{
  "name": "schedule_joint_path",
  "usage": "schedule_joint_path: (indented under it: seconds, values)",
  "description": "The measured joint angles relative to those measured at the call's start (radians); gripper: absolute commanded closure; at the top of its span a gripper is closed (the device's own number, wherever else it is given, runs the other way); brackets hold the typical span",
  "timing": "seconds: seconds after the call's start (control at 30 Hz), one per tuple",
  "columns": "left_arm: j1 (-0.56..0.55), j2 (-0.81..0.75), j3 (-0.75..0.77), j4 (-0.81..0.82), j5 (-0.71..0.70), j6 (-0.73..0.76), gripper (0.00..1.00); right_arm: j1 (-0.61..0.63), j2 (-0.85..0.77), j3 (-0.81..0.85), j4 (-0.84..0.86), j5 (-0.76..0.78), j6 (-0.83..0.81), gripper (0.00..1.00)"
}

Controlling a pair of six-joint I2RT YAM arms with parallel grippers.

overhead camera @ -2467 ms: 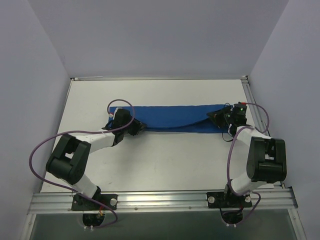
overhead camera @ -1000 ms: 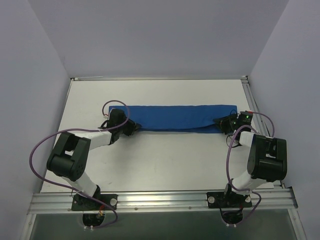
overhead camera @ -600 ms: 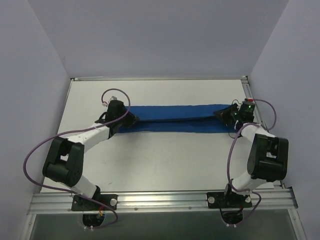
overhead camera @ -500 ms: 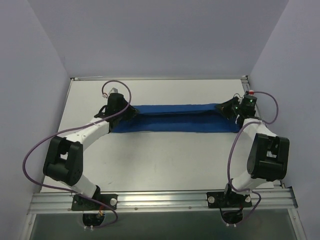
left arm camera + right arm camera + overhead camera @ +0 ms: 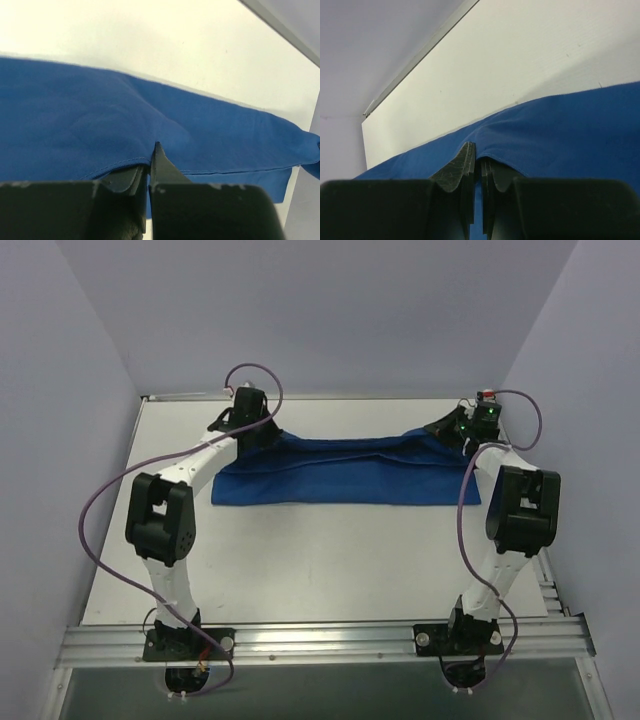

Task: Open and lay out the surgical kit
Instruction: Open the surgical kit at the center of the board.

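The surgical kit's royal-blue cloth wrap (image 5: 340, 470) lies spread across the far half of the white table, its far edge lifted at both ends. My left gripper (image 5: 262, 430) is shut on the wrap's far left corner; in the left wrist view the gripper (image 5: 150, 162) pinches the stitched hem of the cloth (image 5: 75, 115). My right gripper (image 5: 443, 428) is shut on the far right corner; in the right wrist view the gripper (image 5: 476, 160) clamps the cloth (image 5: 570, 130) edge. No forceps or tweezers show.
The white table (image 5: 320, 550) has a metal rail (image 5: 320, 640) along its near edge with both arm bases on it. Lilac walls (image 5: 60, 390) close in the left, right and back. Purple cables loop off both arms.
Both grippers have carried the wrap's upper edge away from the arm bases toward the back wall. The folded strip has opened into a wider sheet.
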Motion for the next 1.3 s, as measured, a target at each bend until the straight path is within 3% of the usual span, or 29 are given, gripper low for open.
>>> schedule_joint_path:
  seconds: [0.53, 0.67, 0.77, 0.8, 0.87, 0.9, 1.03, 1.07, 1.2, 1.3]
  values:
    - [0.08, 0.387, 0.523, -0.149, 0.101, 0.067, 0.93, 0.034, 0.312, 0.397, -0.026, -0.003, -0.05, 0.96]
    - [0.104, 0.496, 0.647, -0.184, 0.154, 0.065, 0.82, 0.041, 0.399, 0.479, -0.031, -0.003, -0.068, 0.96]
    - [0.118, 0.569, 0.749, -0.213, 0.181, 0.057, 0.66, 0.042, 0.461, 0.54, -0.032, -0.003, -0.074, 0.84]
    - [0.124, 0.586, 0.776, -0.22, 0.19, 0.054, 0.51, 0.041, 0.483, 0.566, -0.033, -0.003, -0.074, 0.67]
    - [0.136, 0.619, 0.831, -0.237, 0.208, 0.04, 0.34, 0.041, 0.523, 0.614, -0.033, 0.002, -0.075, 0.5]
    - [0.144, 0.634, 0.863, -0.249, 0.221, 0.031, 0.31, 0.041, 0.549, 0.654, -0.042, 0.003, -0.075, 0.38]
    - [0.168, 0.66, 0.967, -0.31, 0.234, 0.028, 0.12, 0.04, 0.61, 0.775, -0.073, 0.026, -0.084, 0.16]
    - [0.172, 0.659, 0.991, -0.323, 0.23, 0.029, 0.02, 0.04, 0.616, 0.803, -0.088, 0.036, -0.092, 0.15]
    - [0.182, 0.623, 1.032, -0.388, 0.199, 0.04, 0.02, 0.04, 0.613, 0.929, -0.19, 0.091, -0.116, 0.14]
    - [0.182, 0.528, 0.959, -0.447, 0.156, 0.046, 0.0, 0.046, 0.541, 0.899, -0.243, 0.133, -0.125, 0.15]
